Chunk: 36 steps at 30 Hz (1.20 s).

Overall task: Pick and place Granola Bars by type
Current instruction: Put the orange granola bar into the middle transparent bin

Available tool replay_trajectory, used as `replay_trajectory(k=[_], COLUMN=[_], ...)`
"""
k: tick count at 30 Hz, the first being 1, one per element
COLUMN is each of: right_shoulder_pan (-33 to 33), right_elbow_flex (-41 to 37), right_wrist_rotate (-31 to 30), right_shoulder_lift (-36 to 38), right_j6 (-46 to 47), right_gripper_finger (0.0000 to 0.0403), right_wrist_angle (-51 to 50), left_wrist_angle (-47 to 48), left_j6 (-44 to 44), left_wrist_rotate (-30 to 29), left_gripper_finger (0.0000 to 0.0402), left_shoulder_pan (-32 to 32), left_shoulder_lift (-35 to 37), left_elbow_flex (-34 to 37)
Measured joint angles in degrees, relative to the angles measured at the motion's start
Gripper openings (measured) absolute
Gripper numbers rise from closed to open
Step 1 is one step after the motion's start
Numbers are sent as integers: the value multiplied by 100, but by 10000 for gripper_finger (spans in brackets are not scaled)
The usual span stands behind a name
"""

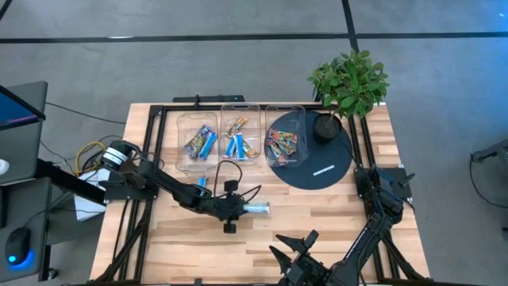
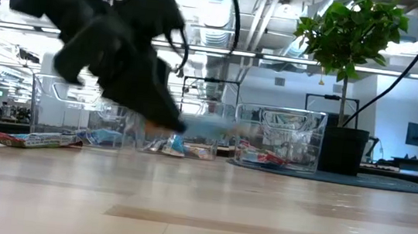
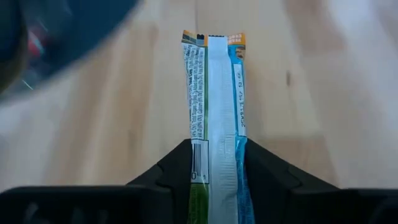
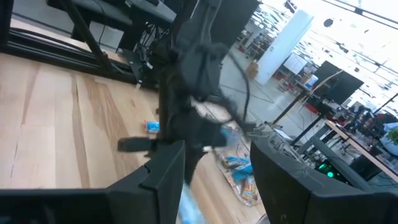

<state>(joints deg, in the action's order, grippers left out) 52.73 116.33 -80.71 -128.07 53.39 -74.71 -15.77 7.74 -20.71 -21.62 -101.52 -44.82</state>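
Left gripper point(image 1: 243, 208) fingers pinch one blue granola bar point(image 1: 256, 208) by its end at mid-table, near the clear bins point(image 1: 240, 111). Bar's long axis continues the gripper's line, free end pointing toward table's right side. Right gripper point(image 1: 295, 248) rests at the near edge, fingers spread.

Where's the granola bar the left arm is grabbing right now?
In the high view the blue granola bar sits mid-table, in front of the middle clear bin, between the left tool's fingers; the left wrist view shows both fingers against its sides.
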Motion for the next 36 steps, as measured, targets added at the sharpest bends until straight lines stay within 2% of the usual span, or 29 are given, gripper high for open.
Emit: replay_trajectory(k=[4, 8, 10, 14, 17, 20, 25, 29, 32, 36], right_shoulder_pan=[0, 0, 0, 0, 0, 0, 0, 0, -27, -75], right_elbow_flex=[0, 0, 0, 0, 0, 0, 0, 0, 0, 0], right_wrist_rotate=[18, 20, 20, 22, 20, 20, 20, 24, 149, 308], right_shoulder_lift=[0, 0, 1, 2, 2, 2, 2, 2, 2, 2], right_j6=[0, 0, 0, 3, 6, 8, 8, 12, 13, 13], right_gripper_finger=[175, 176, 177, 177, 175, 176, 177, 175, 176, 177], right_wrist_angle=[-1, -3, -1, -1, -1, -1, -1, -1, -3, -5], left_wrist_angle=[75, 89, 229, 763, 1283, 1610, 1487, 1328, 1331, 1333], left_j6=[-182, -431, -538, -659, -581, -431, -473, -498, -512, -632], left_wrist_rotate=[-333, -794, -1153, -2226, -2611, -2359, -1070, -473, -115, 196], left_gripper_finger=[99, 104, 105, 102, 100, 103, 107, 104, 108, 137], left_shoulder_pan=[-59, -78, -17, 277, 732, 1351, 2400, 3062, 3370, 3515], left_shoulder_lift=[413, 995, 1318, 1974, 2307, 2391, 2120, 1861, 1733, 1690], left_elbow_flex=[-4, -6, -13, -13, -17, -17, 0, 0, 0, 5])
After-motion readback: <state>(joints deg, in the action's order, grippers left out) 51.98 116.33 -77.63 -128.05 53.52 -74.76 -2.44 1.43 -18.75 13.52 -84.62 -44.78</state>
